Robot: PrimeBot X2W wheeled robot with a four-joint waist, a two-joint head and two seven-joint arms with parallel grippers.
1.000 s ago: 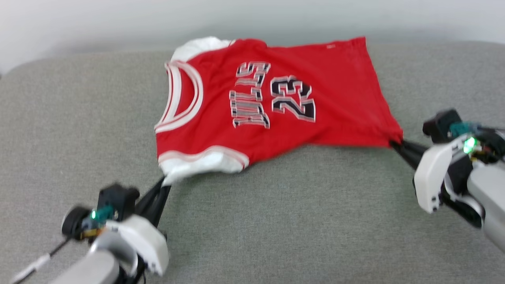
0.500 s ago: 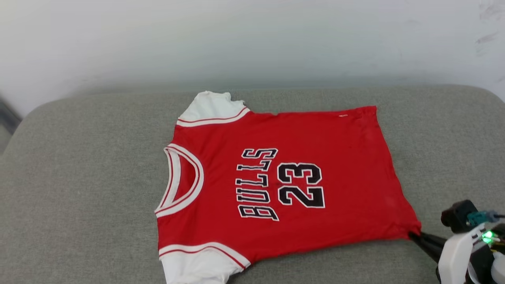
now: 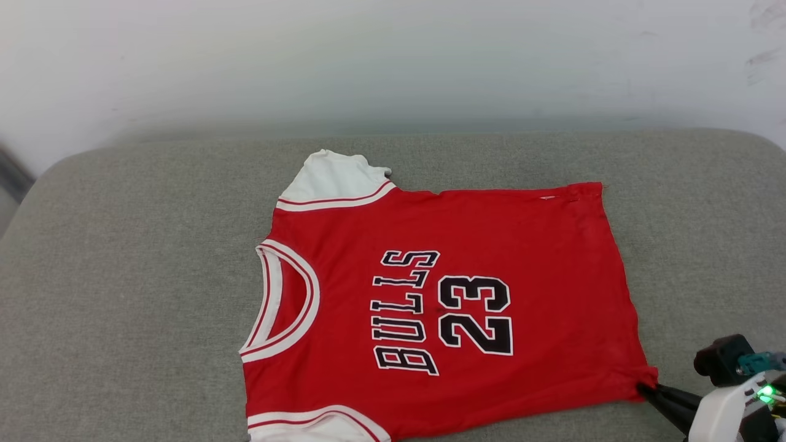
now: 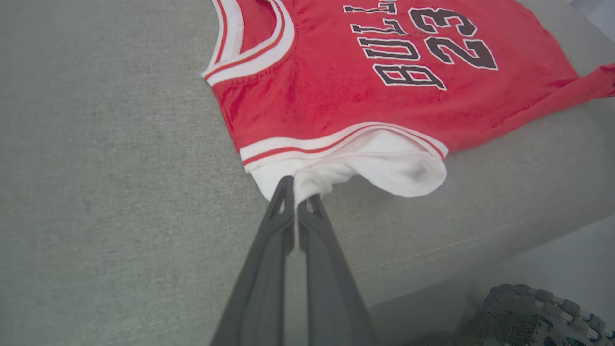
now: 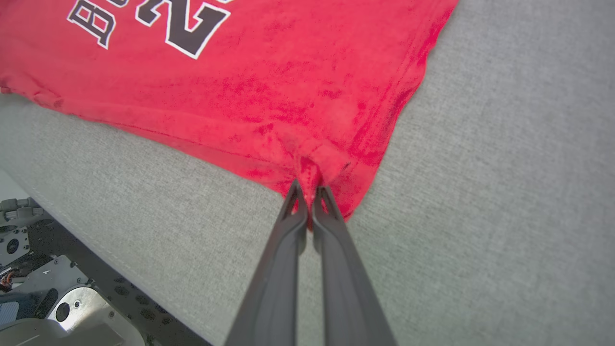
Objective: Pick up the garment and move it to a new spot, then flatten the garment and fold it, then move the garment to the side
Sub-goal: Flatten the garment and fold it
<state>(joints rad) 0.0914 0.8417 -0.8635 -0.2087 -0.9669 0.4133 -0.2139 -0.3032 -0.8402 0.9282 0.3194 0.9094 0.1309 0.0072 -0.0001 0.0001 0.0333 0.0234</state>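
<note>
On the cushion (image 3: 123,258), right hand (image 3: 643,388) clamps garment (image 3: 466,233) hem (image 3: 635,362) (wrist view: left hand (image 4: 295,190) clamps sleeve (image 4: 389,166)).

Grey woven cushion (image 3: 123,276) with rounded corners, pale wall (image 3: 368,61) just behind it.

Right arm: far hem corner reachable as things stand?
Probably not yet: the right gripper is shut on the garment's near hem corner and must let go first. Otherwise only flat cloth lies between it and the far hem corner.
</note>
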